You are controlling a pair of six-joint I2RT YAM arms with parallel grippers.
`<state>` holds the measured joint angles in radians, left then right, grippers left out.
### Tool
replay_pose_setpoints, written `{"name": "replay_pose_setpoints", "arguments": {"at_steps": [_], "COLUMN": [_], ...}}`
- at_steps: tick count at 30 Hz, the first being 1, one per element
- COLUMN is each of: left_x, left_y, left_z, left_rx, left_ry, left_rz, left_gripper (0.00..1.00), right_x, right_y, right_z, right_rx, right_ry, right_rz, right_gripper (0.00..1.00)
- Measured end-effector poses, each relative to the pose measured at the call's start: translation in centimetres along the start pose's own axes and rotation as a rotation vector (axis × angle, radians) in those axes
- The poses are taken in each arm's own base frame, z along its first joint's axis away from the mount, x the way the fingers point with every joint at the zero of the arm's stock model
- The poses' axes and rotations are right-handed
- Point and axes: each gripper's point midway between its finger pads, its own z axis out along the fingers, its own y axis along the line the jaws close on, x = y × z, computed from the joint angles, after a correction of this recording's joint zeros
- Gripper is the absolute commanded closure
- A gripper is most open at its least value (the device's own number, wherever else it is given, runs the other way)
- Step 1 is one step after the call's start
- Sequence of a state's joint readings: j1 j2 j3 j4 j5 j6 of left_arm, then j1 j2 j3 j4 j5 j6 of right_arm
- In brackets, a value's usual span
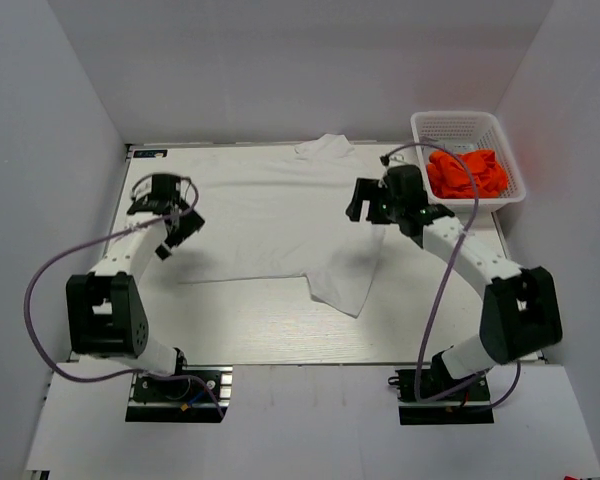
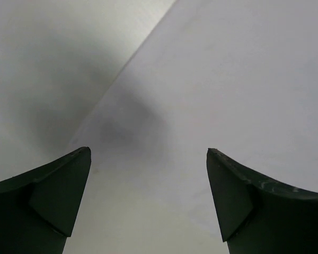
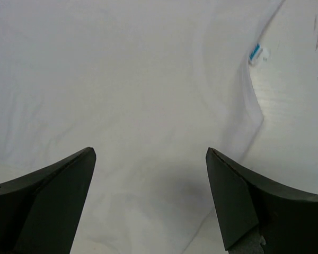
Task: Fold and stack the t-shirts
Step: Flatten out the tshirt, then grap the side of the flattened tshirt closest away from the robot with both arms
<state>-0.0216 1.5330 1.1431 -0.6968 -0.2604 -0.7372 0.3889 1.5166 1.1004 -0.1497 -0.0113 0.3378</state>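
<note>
Since the left gripper [image 1: 179, 226] and right gripper [image 1: 364, 206] both gape wide and empty, each should squarely pinch an outer edge of the mid-frame plain white fabric t-shirt [image 1: 280, 225].

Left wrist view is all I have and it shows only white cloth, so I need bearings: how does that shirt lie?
Observer: The plain white fabric t-shirt lies spread on the table, one flap jutting toward the near edge on its right.
Operator: Where is the other arm?
Observer: The right pincer hovers open above the shirt's right side.
Operator: Any more shirts?
Observer: Bright orange t-shirts sit bunched in the white plastic lattice basket at the far right corner.
</note>
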Motion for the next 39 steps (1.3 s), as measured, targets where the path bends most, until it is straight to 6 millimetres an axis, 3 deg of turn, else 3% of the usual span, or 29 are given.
{"name": "replay_pose_setpoints", "arguments": {"at_steps": [5,8,12,13,21,30,35,38,39], "left_x": [7.4,10.1,10.4,10.2,9.5,8.6,8.6,8.7,8.7], "left_y": [7.9,10.0,9.9,9.7,9.0,9.0,9.5,9.7,9.7], "left_z": [1.2,1.6,2.5,2.6,3.1,2.4,2.7,3.1,3.4], "left_rx": [-0.217,-0.284,-0.304,-0.302,-0.301,-0.274,-0.283,-0.288,-0.294], "left_ry": [0.124,0.181,0.189,0.184,0.163,0.111,0.086,0.076,0.076], "left_rz": [-0.062,-0.072,-0.099,-0.109,-0.124,-0.138,-0.140,-0.148,-0.149], "left_gripper": [0.03,0.15,0.41,0.43,0.36,0.36,0.40,0.62,0.82], "right_x": [5.9,8.5,10.4,10.7,14.8,16.3,19.0,20.7,21.1], "right_y": [-1.2,-1.4,-1.2,-1.2,-1.1,0.4,1.3,2.0,2.2], "right_z": [-2.4,-3.3,-4.1,-4.1,-5.3,-7.8,-8.1,-8.1,-8.2], "right_rx": [0.029,0.031,0.029,0.029,0.042,-0.022,-0.068,-0.095,-0.102], "right_ry": [0.081,0.127,0.179,0.189,0.322,0.353,0.429,0.480,0.491], "right_rz": [0.044,0.047,0.046,0.044,0.011,-0.093,-0.170,-0.230,-0.246], "right_gripper": [0.10,0.10,0.10,0.10,0.10,0.10,0.10,0.10,0.10]}}
